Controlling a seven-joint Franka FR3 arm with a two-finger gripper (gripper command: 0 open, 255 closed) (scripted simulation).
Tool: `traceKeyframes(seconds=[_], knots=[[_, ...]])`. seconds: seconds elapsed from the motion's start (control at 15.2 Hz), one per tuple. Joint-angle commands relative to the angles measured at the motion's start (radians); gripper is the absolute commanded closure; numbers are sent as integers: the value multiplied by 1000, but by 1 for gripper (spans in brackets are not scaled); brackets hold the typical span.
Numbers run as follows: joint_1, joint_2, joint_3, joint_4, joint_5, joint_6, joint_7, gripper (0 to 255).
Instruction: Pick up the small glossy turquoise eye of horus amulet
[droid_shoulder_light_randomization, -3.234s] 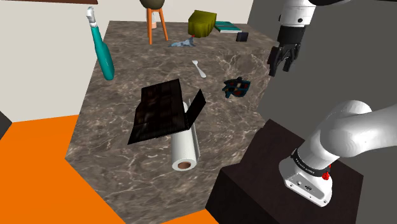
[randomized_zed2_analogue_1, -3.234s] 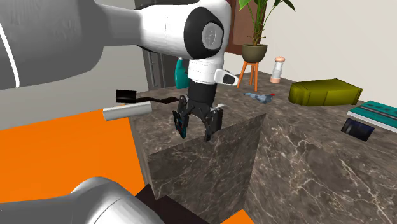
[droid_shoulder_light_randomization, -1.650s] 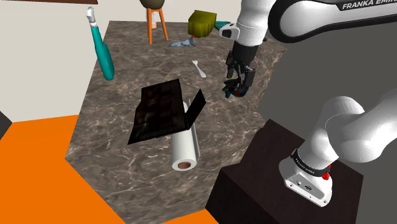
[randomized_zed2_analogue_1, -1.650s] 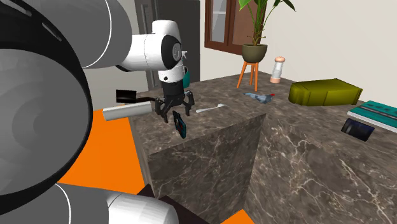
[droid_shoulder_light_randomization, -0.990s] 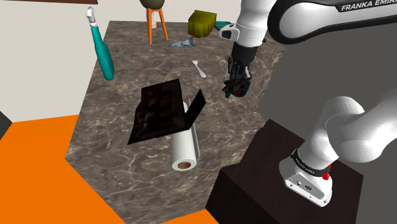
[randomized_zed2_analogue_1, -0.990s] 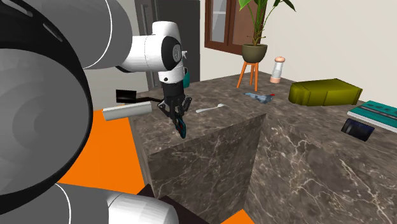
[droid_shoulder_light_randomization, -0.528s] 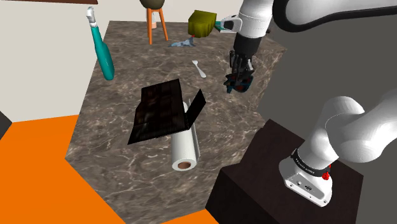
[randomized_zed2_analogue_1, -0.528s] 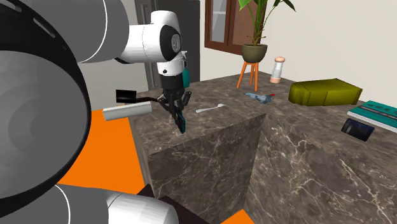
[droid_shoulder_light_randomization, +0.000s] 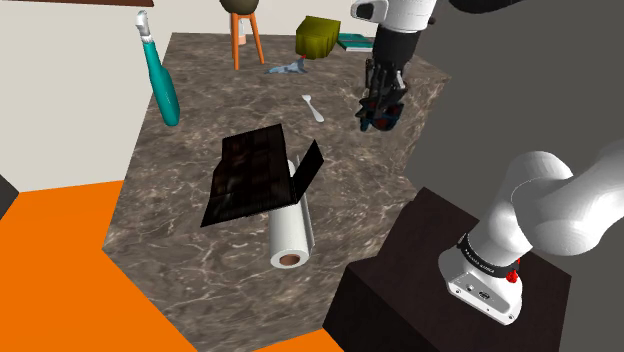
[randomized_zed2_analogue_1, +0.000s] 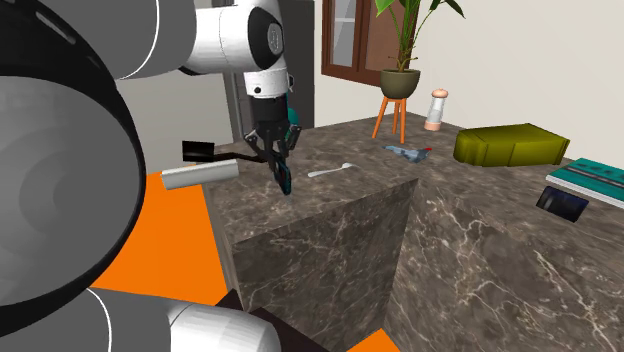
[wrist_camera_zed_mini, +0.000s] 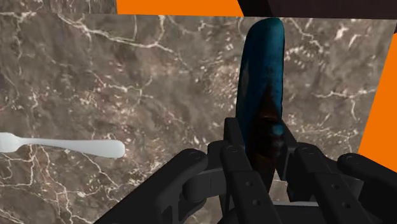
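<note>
The all-black claw (droid_shoulder_light_randomization: 381, 108) is clamped on the small glossy turquoise amulet (droid_shoulder_light_randomization: 379, 122), a flat, elongated piece with darker patches, gripped by one end so that the rest juts out past the fingertips. In the wrist view the two fingers (wrist_camera_zed_mini: 236, 170) press on its flat sides and the amulet (wrist_camera_zed_mini: 260, 89) stands edge-on, so its eye outline cannot be read there, and its held end is hidden inside the claw (wrist_camera_zed_mini: 262, 167). In the second exterior view the claw (randomized_zed2_analogue_1: 279, 160) points down and the amulet (randomized_zed2_analogue_1: 286, 182) hangs under it over the dark brown-veined marble worktop (randomized_zed2_analogue_1: 330, 235). Whether the lower tip is clear of the stone is hard to judge from that angle. In the shoulder view the amulet sits near the right edge of the worktop (droid_shoulder_light_randomization: 200, 130), with a slim white spoon (droid_shoulder_light_randomization: 314, 108) lying near it toward that view's left. The spoon (wrist_camera_zed_mini: 63, 146) runs off the edge of the wrist view. A white paper-towel roll (droid_shoulder_light_randomization: 290, 235) lies on its side, its upper end covered by a black ridged slab (droid_shoulder_light_randomization: 248, 175) that leans over it. At the far end an orange-legged plant pot is cut off by the frame, and a teal book (droid_shoulder_light_randomization: 352, 41) is partly hidden behind the arm, beside an olive-green bag (droid_shoulder_light_randomization: 319, 37). A tall teal bottle with a white top (droid_shoulder_light_randomization: 158, 75) leans at the worktop's far left edge. A large grey arm link close to the camera covers the second exterior view's left.
</note>
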Motion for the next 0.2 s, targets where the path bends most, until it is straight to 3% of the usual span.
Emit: traceKeyframes(seconds=[0.0, 0.13], knots=[[0, 3, 1, 27, 1, -25, 0, 255], [0, 3, 1, 29, 1, -27, -1, 255]])
